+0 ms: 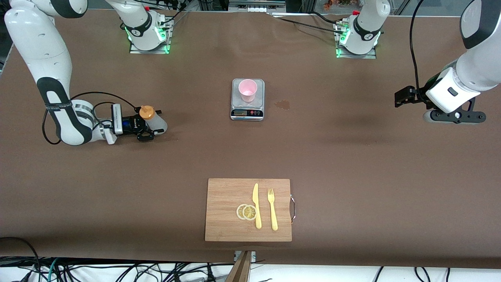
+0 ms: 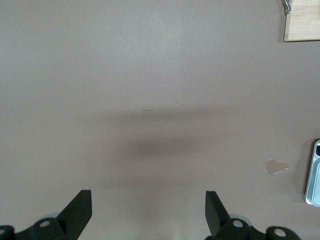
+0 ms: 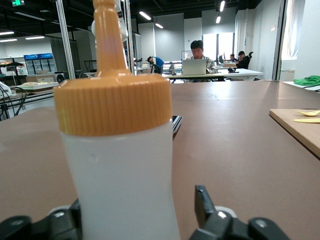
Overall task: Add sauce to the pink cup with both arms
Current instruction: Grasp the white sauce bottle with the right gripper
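Observation:
The sauce bottle [image 1: 157, 123], whitish with an orange nozzle cap, stands on the table toward the right arm's end. My right gripper [image 1: 153, 126] is low at the table, open, with its fingers on either side of the bottle's body. In the right wrist view the bottle [image 3: 120, 150] fills the space between the fingers, and one finger [image 3: 204, 206] stands a little apart from it. The pink cup [image 1: 247, 90] stands upright on a small silver scale [image 1: 247, 111] at mid-table. My left gripper [image 1: 404, 98] is open and empty, up over the bare table at the left arm's end [image 2: 147, 210].
A wooden cutting board [image 1: 225, 211] lies nearer the front camera with lemon slices [image 1: 246, 212], a yellow knife [image 1: 256, 205] and a yellow fork [image 1: 272, 209]. A small wet stain [image 1: 282, 104] lies beside the scale. The left wrist view shows the board's corner [image 2: 302, 22] and the scale's edge [image 2: 314, 175].

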